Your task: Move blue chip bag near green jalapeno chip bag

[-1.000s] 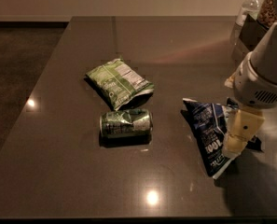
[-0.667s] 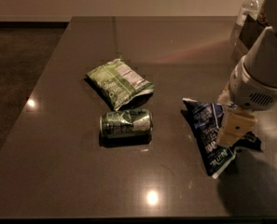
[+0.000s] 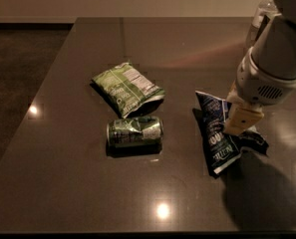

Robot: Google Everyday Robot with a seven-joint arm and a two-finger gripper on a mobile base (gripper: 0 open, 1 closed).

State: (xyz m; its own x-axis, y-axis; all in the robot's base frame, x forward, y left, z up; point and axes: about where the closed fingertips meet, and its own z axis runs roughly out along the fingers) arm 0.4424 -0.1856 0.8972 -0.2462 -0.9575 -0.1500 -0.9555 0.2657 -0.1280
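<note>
Cream-coloured and blunt, the pincer (image 3: pixel 241 121) is hanging over the right side of the desk, at the end of a thick white robot arm (image 3: pixel 272 63) that is slanting in from the upper right corner. Its tip is sitting over the right part of the blue chip bag (image 3: pixel 215 133), a crumpled packet of dark navy foil with white lettering and white edges. The pincer is nearly closed, gripping the bag.

The blue chip bag is held by the pincer just over the dark, glossy brown desk (image 3: pixel 73 183), with its narrow end pointing toward the front edge and a crinkled flap sticking out to the right, past the pincer.

To the left, apart from it, a crushed green soda can (image 3: pixel 134 131) is lying on its side. Just behind the can, the green jalapeno chip bag (image 3: pixel 127 86) is lying flat; it is a light green, flattish packet with a white nutrition-label panel, and its dark edge is facing the can. The two bags are well apart, with bare desk between them.

The arm is casting a dark shadow on the desk at the front right.
</note>
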